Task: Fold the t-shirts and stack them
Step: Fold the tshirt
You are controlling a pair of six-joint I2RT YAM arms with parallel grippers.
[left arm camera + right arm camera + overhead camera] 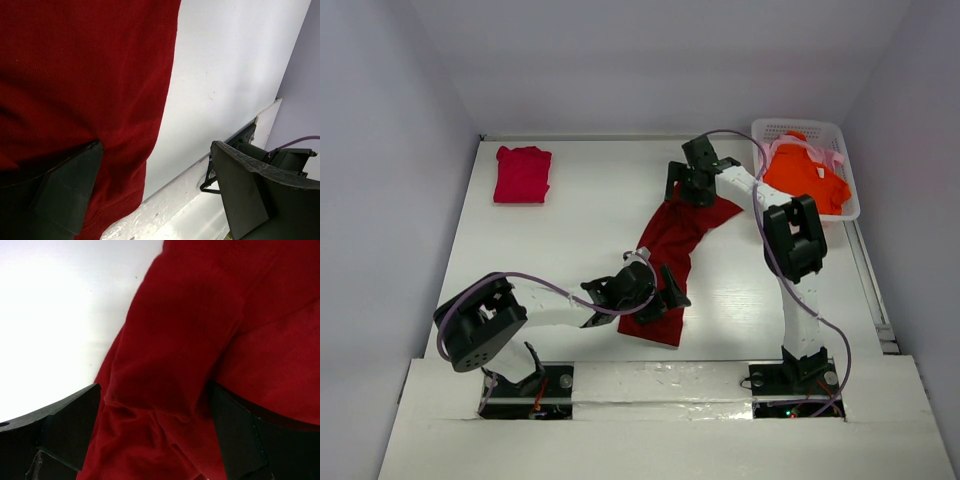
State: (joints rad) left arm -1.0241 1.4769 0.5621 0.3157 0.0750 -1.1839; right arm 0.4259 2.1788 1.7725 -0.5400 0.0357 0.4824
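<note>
Splayed left claw [155, 150] over red t-shirt [75, 75]

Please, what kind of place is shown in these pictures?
Probably a robot test cell in a laboratory, not a home: a white table closed in by plain walls, a left arm and a right arm bolted at its near edge, and a white basket of t-shirts.

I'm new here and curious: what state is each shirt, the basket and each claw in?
dark red t-shirt: unfolded, rumpled mid-table
crimson-pink t-shirt: folded
basket: upright
orange t-shirt: crumpled in the basket
pale pink t-shirt: crumpled, mostly hidden
left gripper: open, at the dark red t-shirt's edge
right gripper: open, cloth between its fingers
</note>
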